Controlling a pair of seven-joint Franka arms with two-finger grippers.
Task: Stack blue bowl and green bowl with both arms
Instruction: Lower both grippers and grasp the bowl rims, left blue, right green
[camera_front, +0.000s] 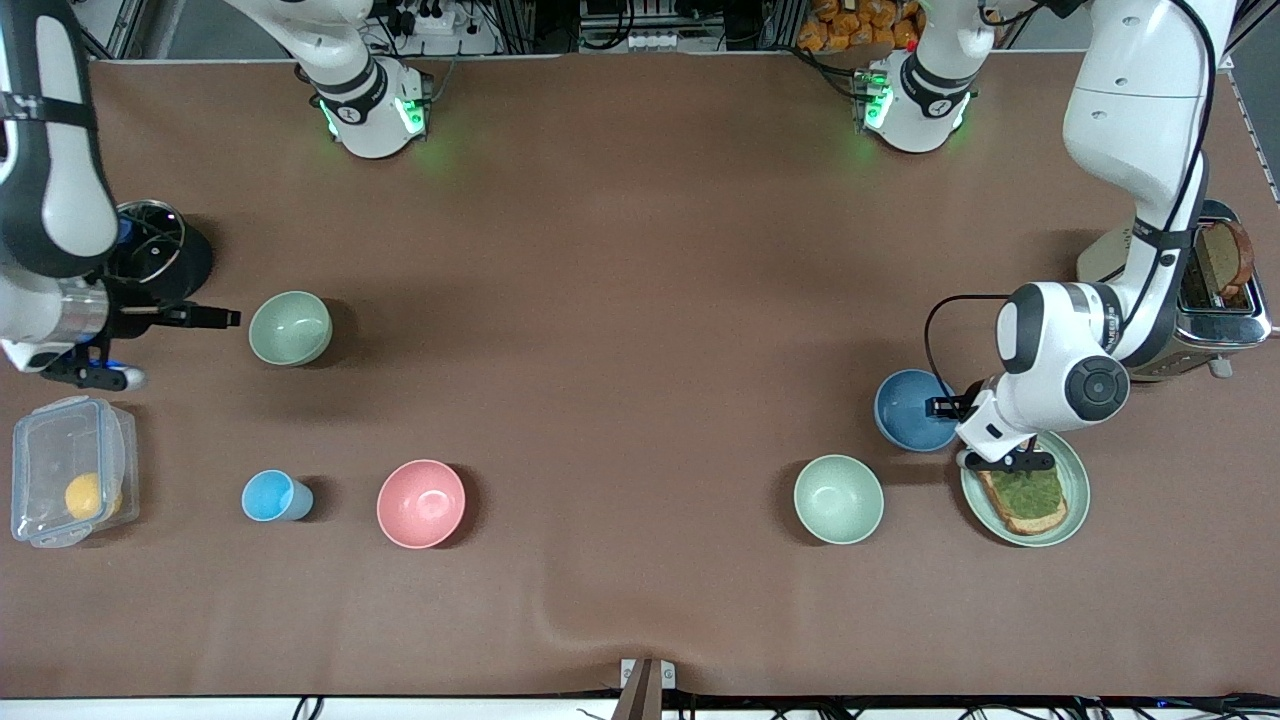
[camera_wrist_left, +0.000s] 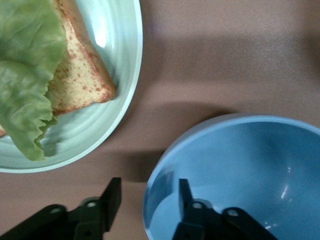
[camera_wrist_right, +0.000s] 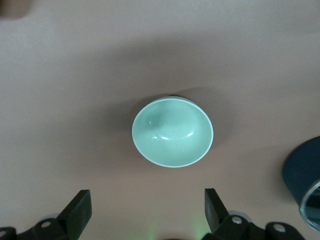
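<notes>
Front view: the blue bowl (camera_front: 908, 408) sits on the bench (camera_front: 640, 300) toward the left arm's end, close beside the green plate (camera_front: 1072, 498) that carries toast and lettuce; the plate lies at about four o'clock from the bowl. The left end effector (camera_front: 950, 408) is at the bowl's rim on the plate side. One green bowl (camera_front: 838, 498) sits at about eight o'clock from the blue bowl. A second green bowl (camera_front: 290, 328) sits toward the right arm's end.

Left wrist view: the left end effector (camera_wrist_left: 148, 197) is part open, one finger (camera_wrist_left: 186, 197) inside the blue bowl (camera_wrist_left: 240, 175), the other outside its rim, not yet pinching.

Right wrist view: the right end effector (camera_wrist_right: 148, 210) is spread wide, holding nothing, above the second green bowl (camera_wrist_right: 172, 132).
</notes>
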